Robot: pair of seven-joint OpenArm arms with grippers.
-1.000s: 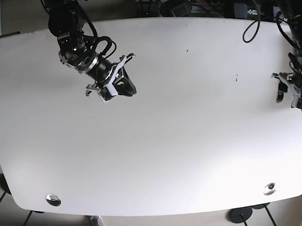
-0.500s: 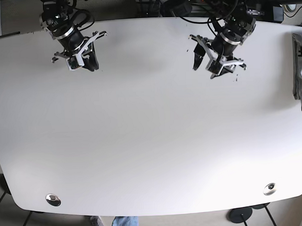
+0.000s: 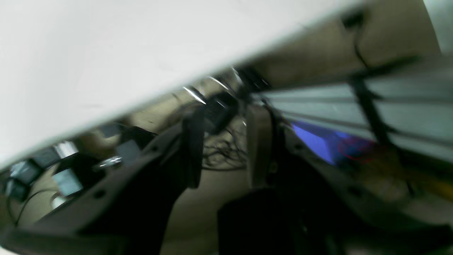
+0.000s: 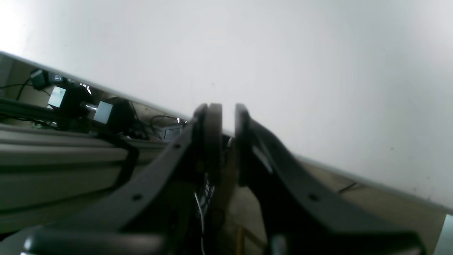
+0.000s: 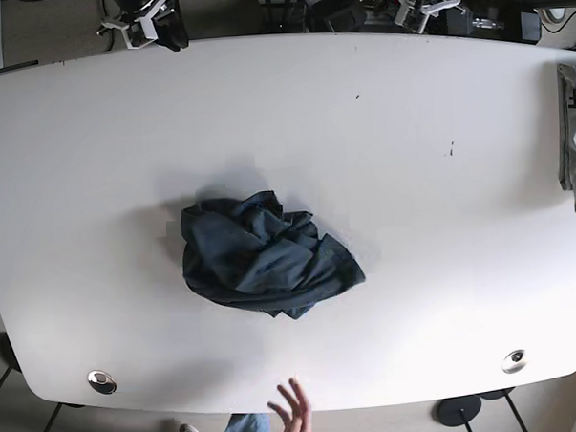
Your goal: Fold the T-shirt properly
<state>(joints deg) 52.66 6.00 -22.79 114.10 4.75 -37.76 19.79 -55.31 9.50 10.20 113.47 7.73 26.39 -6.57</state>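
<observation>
My left gripper (image 3: 226,141) is blurred, its fingers parted on nothing; my right gripper (image 4: 226,120) shows a narrow empty gap. Both are now pulled back past the table's (image 5: 441,219) far edge. A crumpled dark T-shirt (image 5: 261,255) has appeared left of the table's centre. A person's hand (image 5: 292,412) is cut off below.

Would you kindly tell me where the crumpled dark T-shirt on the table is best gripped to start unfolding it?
Probably the pointed corner of the dark T-shirt at its lower right edge, near. That part lies thin and flat on the white table, sticking out from the bunched middle. Come from above on the right side and pinch the edge; no seams or sleeves are discernible.
</observation>
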